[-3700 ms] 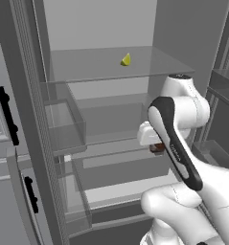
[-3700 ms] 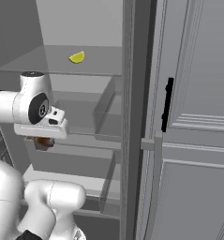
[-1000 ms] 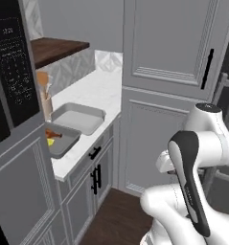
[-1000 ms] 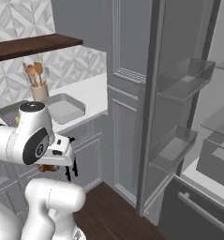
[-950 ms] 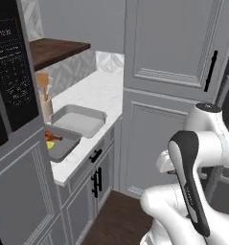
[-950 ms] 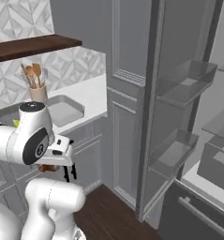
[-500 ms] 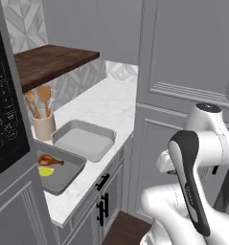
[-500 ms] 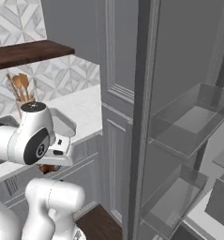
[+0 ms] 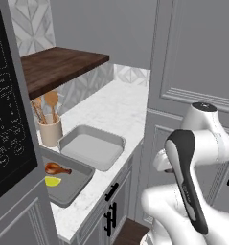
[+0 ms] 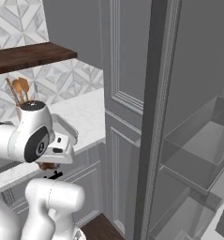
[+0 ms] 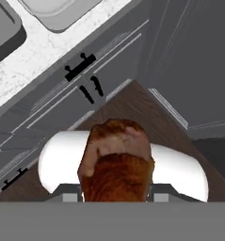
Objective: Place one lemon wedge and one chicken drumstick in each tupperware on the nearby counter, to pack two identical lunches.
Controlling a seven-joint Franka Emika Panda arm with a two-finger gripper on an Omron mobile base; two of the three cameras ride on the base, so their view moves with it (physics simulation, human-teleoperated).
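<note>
My gripper [image 11: 116,194] is shut on a brown chicken drumstick [image 11: 116,162], held out over the dark floor in front of the cabinets. In the right base view the same drumstick [image 10: 47,165] peeks out under the hand. On the white counter [image 9: 120,107] lie two tupperware trays. The lighter grey tupperware [image 9: 92,147] holds nothing. The darker grey tupperware [image 9: 70,184] beside it holds another drumstick [image 9: 57,168] and a yellow lemon wedge [image 9: 52,181]. In the hand view, corners of the light tray [image 11: 62,12] and the dark tray [image 11: 3,28] show at the top.
A beige utensil cup [image 9: 50,131] stands behind the trays, under a dark wooden shelf [image 9: 58,64]. A black microwave [image 9: 5,119] fills the left. Grey cabinet doors with black handles [image 11: 78,70] run below the counter. The open fridge with clear shelves [image 10: 197,150] stands to the right.
The whole picture has shifted: the base has swung from the fridge toward the counter, so the trays look nearer and more central. The drumstick stays in my gripper.
</note>
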